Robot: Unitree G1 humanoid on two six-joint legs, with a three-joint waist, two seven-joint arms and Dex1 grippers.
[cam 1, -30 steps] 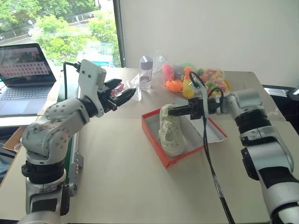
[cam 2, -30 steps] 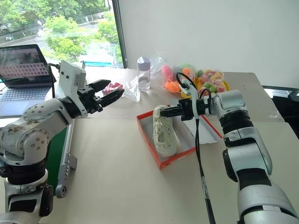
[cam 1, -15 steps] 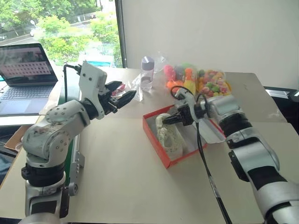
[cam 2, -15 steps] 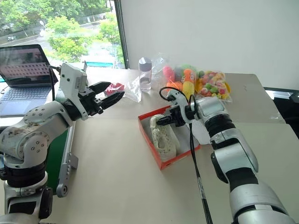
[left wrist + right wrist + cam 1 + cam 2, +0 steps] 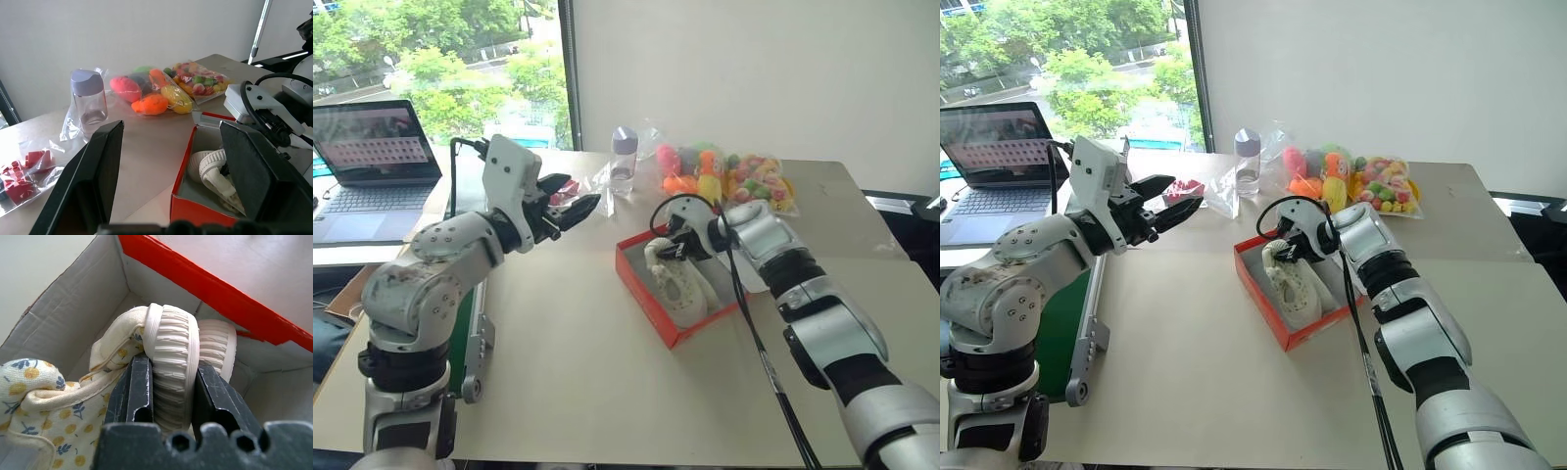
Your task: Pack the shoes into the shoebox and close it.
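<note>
Inside shoebox (image 5: 651, 299), right gripper (image 5: 168, 387) pinches shoe (image 5: 171, 352); second shoe (image 5: 217, 347) half-hidden.

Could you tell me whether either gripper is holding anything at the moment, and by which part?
The right gripper grips a cream slip-on shoe by its ribbed heel, inside the red-orange cardboard shoebox. The left gripper is open and holds nothing.

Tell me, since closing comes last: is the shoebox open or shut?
Open: the shoebox shows its white inside, with the shoes in it.
</note>
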